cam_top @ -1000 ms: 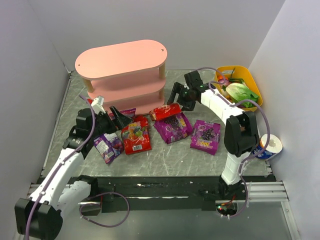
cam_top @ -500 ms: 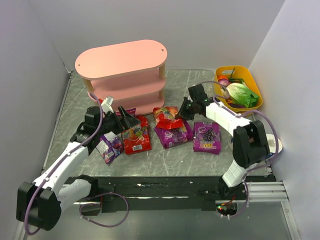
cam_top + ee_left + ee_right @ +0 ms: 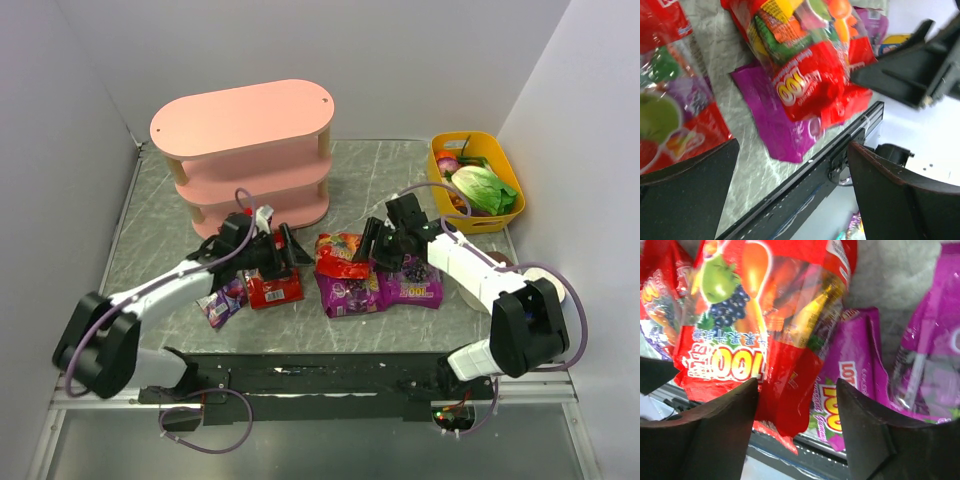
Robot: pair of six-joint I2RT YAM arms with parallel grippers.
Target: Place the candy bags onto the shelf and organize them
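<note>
While my left gripper (image 3: pixel 288 250) hangs spread wide and empty just beside a red fruit candy bag (image 3: pixel 272 287) on the table (image 3: pixel 390 170), my right gripper (image 3: pixel 797 385) stands partly open, its fingers either side of a second red fruit bag (image 3: pixel 755 335) without pinching it. That bag lies across a purple grape bag (image 3: pixel 345 293), in front of the pink shelf (image 3: pixel 245 125).

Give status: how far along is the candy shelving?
Done: nothing; no bag shows on the shelf. In hand: right hand open around a red bag. Left: every visible bag is down on the table, none shelved.
</note>
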